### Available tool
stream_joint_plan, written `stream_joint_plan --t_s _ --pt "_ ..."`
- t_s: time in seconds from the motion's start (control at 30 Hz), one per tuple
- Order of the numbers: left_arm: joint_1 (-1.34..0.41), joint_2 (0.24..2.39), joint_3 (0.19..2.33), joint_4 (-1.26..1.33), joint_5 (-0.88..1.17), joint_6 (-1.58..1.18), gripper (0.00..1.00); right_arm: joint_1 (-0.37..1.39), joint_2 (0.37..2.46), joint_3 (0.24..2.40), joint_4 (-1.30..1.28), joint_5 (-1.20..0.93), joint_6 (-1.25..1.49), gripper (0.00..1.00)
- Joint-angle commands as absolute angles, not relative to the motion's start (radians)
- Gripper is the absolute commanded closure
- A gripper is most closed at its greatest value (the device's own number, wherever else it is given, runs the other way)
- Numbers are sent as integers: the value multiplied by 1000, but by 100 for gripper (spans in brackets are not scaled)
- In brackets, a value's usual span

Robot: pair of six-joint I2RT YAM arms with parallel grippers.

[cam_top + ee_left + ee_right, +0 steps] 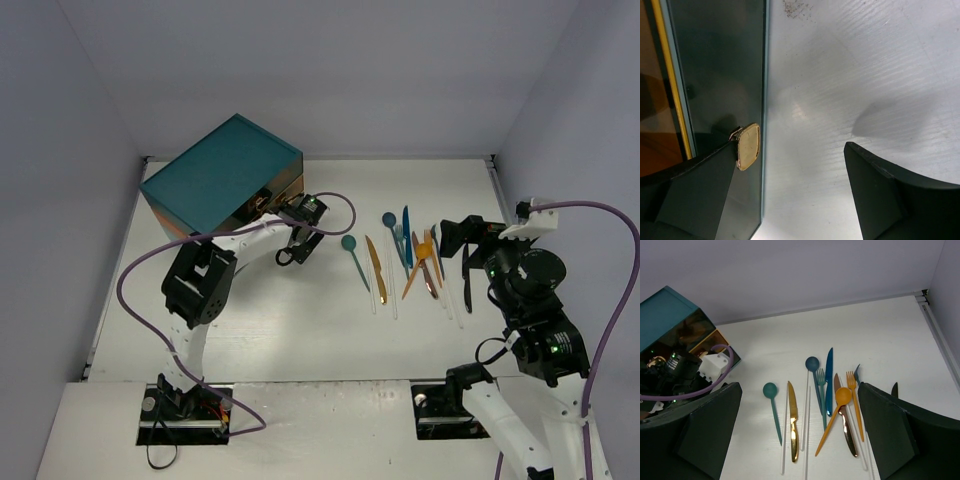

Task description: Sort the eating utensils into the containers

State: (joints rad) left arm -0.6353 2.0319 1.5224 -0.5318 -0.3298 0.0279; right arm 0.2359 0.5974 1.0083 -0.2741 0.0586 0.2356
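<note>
Left jaws, top view: at the front of the teal chest [222, 185], in the far-left corner of the worktop [300, 330].
Right jaws, top view: over the right end of the utensils [375, 268].
Utensils, top view: one loose row right of centre, toward the far edge. The handles run roughly far-to-near, and none is in a drawer.
Left jaws, left wrist view: wide apart, gripping nothing.
Knob, left wrist view: the gold knob [748, 146] sits at the tip of one finger [695, 200], touching or just beside it. The other finger [890, 200] is well apart over bare worktop.
Right jaws, right wrist view: wide apart, empty.
Utensils, right wrist view: the teal spoon [771, 390], gold knife [793, 425], blue knife [829, 375] and orange spoon [842, 396] lie side by side, ahead of and below the gap.
Long axis: the handles run crosswise to the closing direction, so a pinch across one handle looks workable.
Nearer arm: right for the utensils, left for the knob.
</note>
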Motion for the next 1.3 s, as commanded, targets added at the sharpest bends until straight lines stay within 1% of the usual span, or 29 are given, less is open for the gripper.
stream_joint_plan --t_s 0.0,0.1,0.47,0.7,0.9,1.07,1.27 --pt "-633 1999 1479 -548 -241 -58 17 232 589 1008 -224 44 247 0" --pt "-654 1991 1485 -567 -216 -81 20 233 582 1006 -227 49 247 0" --pt "-807 2013 1604 -604 -104 -242 20 232 564 1003 -227 69 242 0" --pt "-896 2001 1609 -621 -73 -377 20 233 539 985 -232 67 249 0" --pt "-980 1994 1606 -623 -80 -451 20 232 532 979 -236 58 253 0" --pt "-985 1982 1637 -675 -136 -461 20 232 531 971 -247 50 257 0" --pt "-985 1944 1722 -718 -145 -453 14 232 560 967 -278 25 260 0"
